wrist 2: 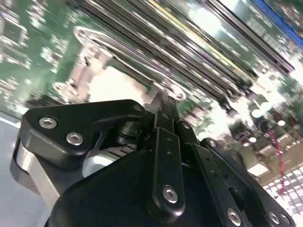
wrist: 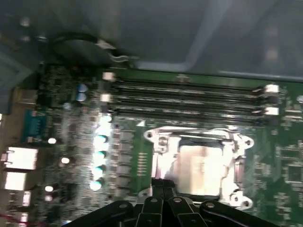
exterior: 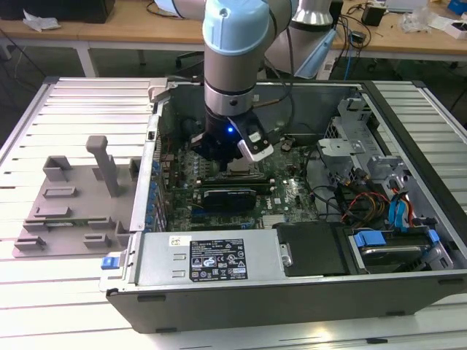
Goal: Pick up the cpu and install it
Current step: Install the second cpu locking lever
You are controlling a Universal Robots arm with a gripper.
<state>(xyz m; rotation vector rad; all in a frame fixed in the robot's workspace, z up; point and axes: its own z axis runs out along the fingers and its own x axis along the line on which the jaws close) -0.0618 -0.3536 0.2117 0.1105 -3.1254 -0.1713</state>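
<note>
Exterior view: end effector (exterior: 235, 162) low inside the open computer case (exterior: 292, 292), over the motherboard (exterior: 284, 193).

Second wrist view: fingers (wrist 2: 163, 111) together, tips just beside the socket frame (wrist 2: 94, 40).

First wrist view: cpu (wrist: 201, 170) lies seated in the socket, just beyond the fingertips.

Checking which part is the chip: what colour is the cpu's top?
Pale silvery metal, clearest in the first wrist view: cpu.

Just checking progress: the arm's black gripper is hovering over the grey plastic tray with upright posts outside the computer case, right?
No. The exterior view shows the black gripper inside the open computer case, over the green motherboard; the grey plastic tray sits apart, outside.
</note>
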